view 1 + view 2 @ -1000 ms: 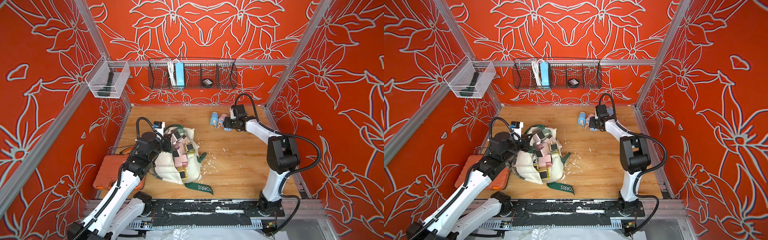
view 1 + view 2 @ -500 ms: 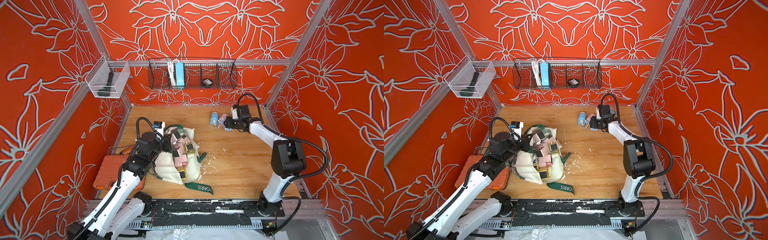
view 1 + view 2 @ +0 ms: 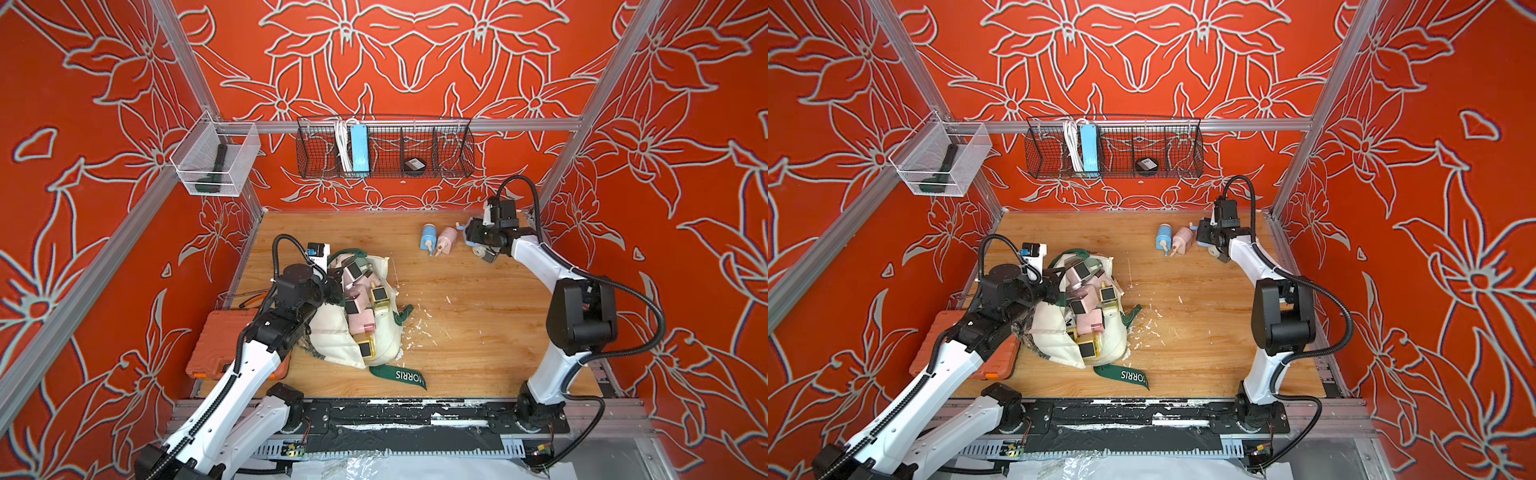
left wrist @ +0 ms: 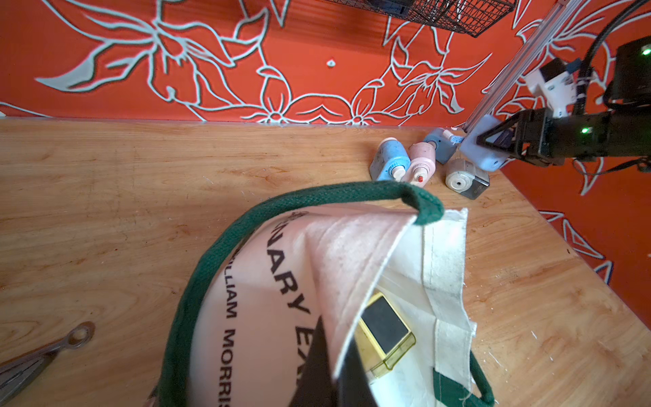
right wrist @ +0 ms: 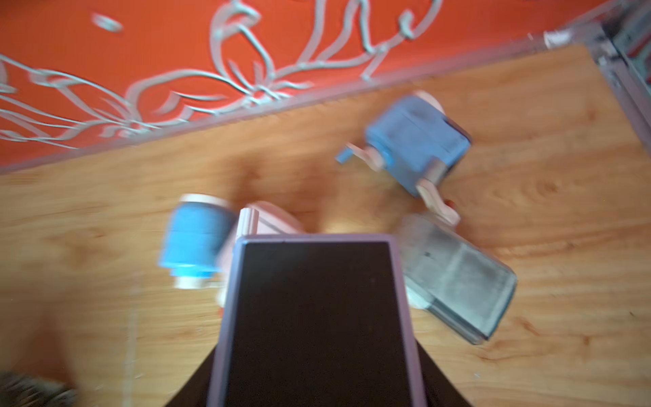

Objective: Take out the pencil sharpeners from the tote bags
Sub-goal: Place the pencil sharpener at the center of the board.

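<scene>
While left jaws pinch tote (image 3: 330, 338), right holds sharpener (image 4: 476, 155).

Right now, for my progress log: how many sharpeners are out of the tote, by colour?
Blue sharpeners: 2
Pink sharpener: 1
Grey sharpener: 1
Pale lilac sharpener, in the right gripper: 1
Total out of the tote: 5
</scene>
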